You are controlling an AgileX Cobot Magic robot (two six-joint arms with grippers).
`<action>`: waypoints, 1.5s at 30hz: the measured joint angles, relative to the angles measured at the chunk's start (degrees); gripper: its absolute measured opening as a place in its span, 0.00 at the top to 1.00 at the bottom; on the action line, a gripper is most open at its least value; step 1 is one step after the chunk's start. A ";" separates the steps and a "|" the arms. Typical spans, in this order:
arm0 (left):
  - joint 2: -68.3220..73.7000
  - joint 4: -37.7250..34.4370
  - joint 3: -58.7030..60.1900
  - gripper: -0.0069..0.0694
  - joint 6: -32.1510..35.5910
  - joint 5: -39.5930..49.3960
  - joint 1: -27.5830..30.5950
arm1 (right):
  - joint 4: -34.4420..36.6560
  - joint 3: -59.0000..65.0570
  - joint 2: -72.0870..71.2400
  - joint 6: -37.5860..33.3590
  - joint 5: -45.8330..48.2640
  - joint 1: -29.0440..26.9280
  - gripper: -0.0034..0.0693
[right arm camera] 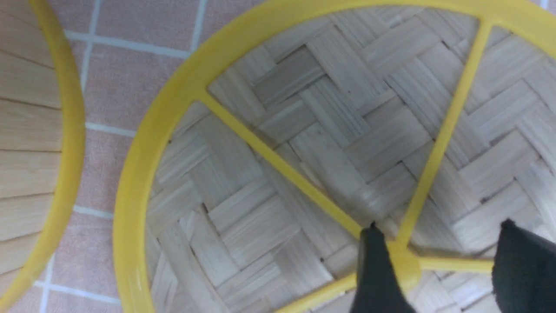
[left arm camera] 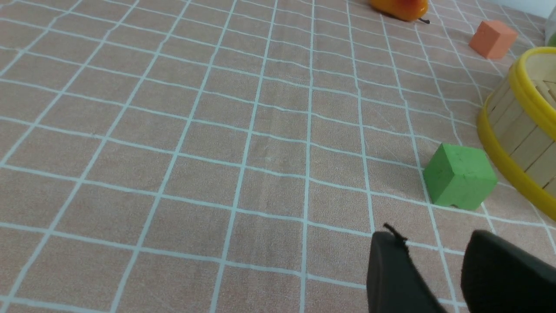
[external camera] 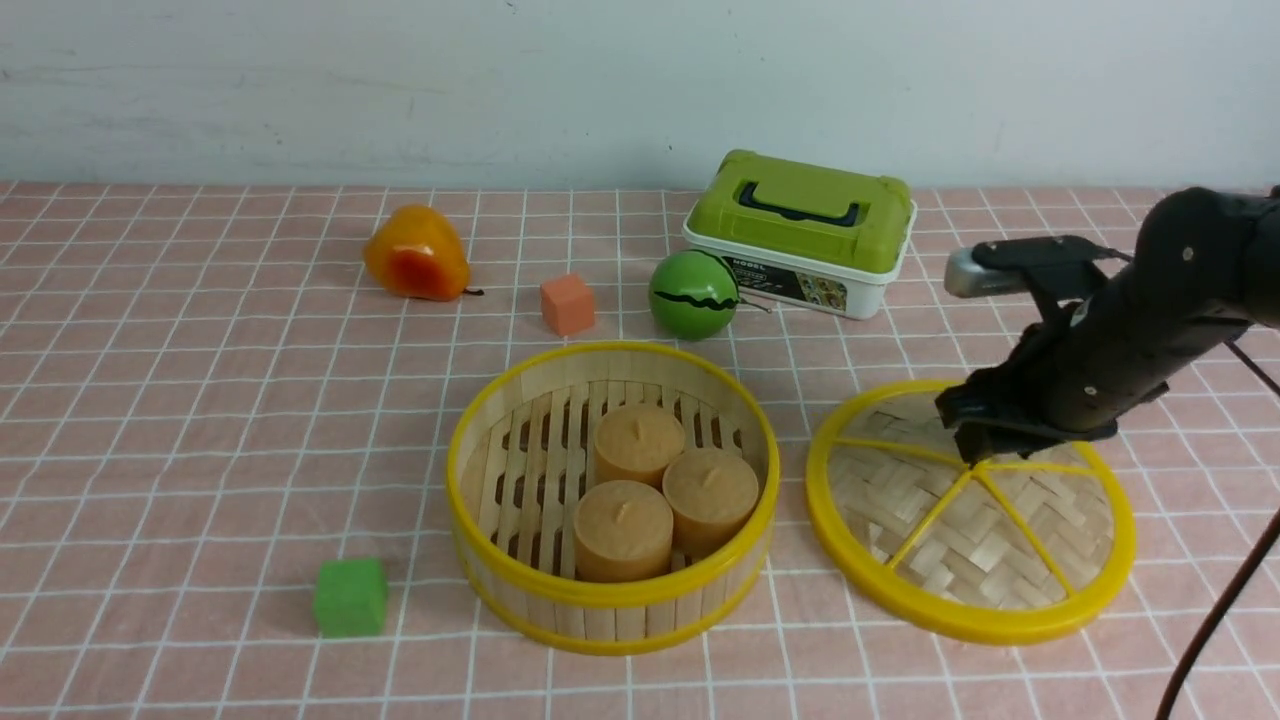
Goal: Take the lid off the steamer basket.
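Observation:
The steamer basket (external camera: 610, 605) stands uncovered at the centre front, with three tan cylinders (external camera: 640, 440) inside. Its wall also shows in the left wrist view (left arm camera: 517, 130) and the right wrist view (right arm camera: 26, 130). The lid (external camera: 960, 545) lies flat on the cloth to the right of the basket, spokes up. My right gripper (external camera: 985, 440) hovers just over the lid's far half, by its hub. In the right wrist view (right arm camera: 438, 226) its jaws are open and astride a spoke beside the hub of the lid (right arm camera: 304, 121). My left gripper (left arm camera: 434, 234) is open and empty over bare cloth, out of the front view.
A green-and-white box (external camera: 800, 235), a green striped ball (external camera: 692, 293), an orange cube (external camera: 567, 304) and an orange fruit (external camera: 415, 255) sit behind the basket. A green cube (external camera: 350, 596) lies at the basket's front left, just ahead of my left gripper (left arm camera: 460, 176).

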 joint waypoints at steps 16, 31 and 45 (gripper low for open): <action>0.00 0.00 0.00 0.60 0.00 0.00 0.00 | 5.93 23.98 -49.24 -5.54 -3.64 0.00 0.98; 0.00 0.00 0.00 0.60 0.00 0.00 0.00 | 6.10 34.86 -72.29 -5.59 -13.94 0.00 0.97; 0.00 0.00 0.00 0.60 0.00 0.00 0.00 | -0.17 38.36 -73.27 -5.59 -19.73 8.00 0.96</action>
